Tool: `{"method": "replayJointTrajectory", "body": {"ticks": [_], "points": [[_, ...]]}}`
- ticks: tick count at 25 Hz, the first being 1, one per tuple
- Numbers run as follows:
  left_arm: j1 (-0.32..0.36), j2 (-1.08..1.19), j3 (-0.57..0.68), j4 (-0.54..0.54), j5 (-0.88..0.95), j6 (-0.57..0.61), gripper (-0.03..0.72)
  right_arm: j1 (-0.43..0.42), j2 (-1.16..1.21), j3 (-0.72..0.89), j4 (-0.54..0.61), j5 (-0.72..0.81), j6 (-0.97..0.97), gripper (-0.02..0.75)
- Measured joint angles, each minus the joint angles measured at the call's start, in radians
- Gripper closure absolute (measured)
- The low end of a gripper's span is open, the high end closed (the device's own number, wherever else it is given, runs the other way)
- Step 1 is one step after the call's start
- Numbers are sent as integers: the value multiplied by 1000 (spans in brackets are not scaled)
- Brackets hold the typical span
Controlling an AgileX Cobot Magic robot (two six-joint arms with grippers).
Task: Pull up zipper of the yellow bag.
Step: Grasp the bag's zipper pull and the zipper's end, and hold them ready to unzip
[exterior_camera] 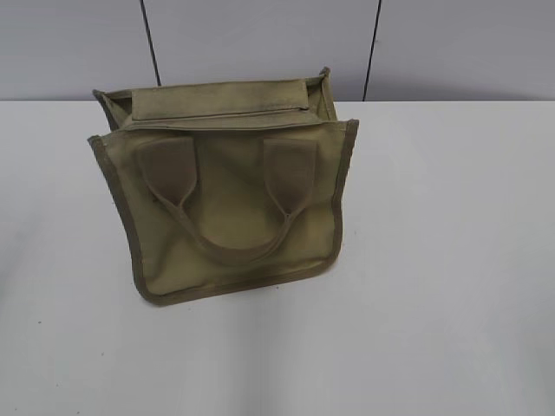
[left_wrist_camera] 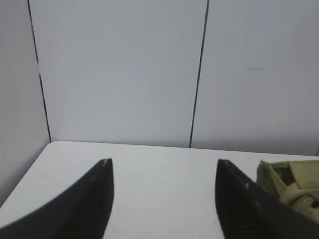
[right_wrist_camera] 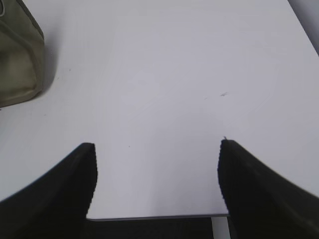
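The yellow bag [exterior_camera: 234,208] stands on the white table [exterior_camera: 451,260], its face with two wide loop handles toward the exterior camera. The zipper [exterior_camera: 217,113] runs along its top panel; its metal pull does not show clearly. Neither gripper shows in the exterior view. My left gripper [left_wrist_camera: 162,164] is open and empty above the table, with a corner of the bag [left_wrist_camera: 294,186] to its right. My right gripper [right_wrist_camera: 157,147] is open and empty over the table's front edge, with a corner of the bag [right_wrist_camera: 17,59] at its far left.
Grey wall panels [exterior_camera: 260,43] stand right behind the table. The table's left edge [left_wrist_camera: 25,174] shows in the left wrist view and its front edge [right_wrist_camera: 154,217] in the right wrist view.
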Motion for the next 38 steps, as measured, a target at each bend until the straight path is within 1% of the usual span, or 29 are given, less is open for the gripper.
{"method": "replayJointTrajectory", "body": {"ticks": [3, 6, 8, 11, 12, 15, 17, 19, 22, 24, 27, 30, 32, 38], "points": [[1, 160, 2, 17, -157, 0, 220, 0, 0, 0, 0, 0, 0, 160], [-6, 326, 3, 29, -313, 0, 283, 0, 0, 0, 0, 0, 0, 160], [-30, 444, 3, 51, -429, 0, 314, 0, 0, 0, 0, 0, 0, 160], [-78, 613, 5, 115, -575, -19, 330, 0, 0, 0, 0, 0, 0, 160], [-100, 663, 6, 169, -621, -42, 333, 0, 0, 0, 0, 0, 0, 160], [-131, 820, 8, 318, -734, -146, 344, 0, 0, 0, 0, 0, 0, 160], [-135, 914, 8, 430, -793, -241, 376, 0, 0, 0, 0, 0, 0, 160], [-135, 1002, 8, 508, -859, -305, 420, 0, 0, 0, 0, 0, 0, 160], [-135, 1133, 8, 651, -990, -351, 447, 0, 0, 0, 0, 0, 0, 160], [-135, 1200, 8, 760, -1031, -371, 445, 0, 0, 0, 0, 0, 0, 160], [-135, 1293, 8, 878, -1066, -378, 440, 0, 0, 0, 0, 0, 0, 160], [-131, 1378, 8, 910, -1115, -371, 438, 0, 0, 0, 0, 0, 0, 160], [-122, 1440, 2, 911, -1193, -362, 438, 0, 0, 0, 0, 0, 0, 160], [-109, 1585, -73, 906, -1329, -339, 437, 0, 0, 0, 0, 0, 0, 160]]}}
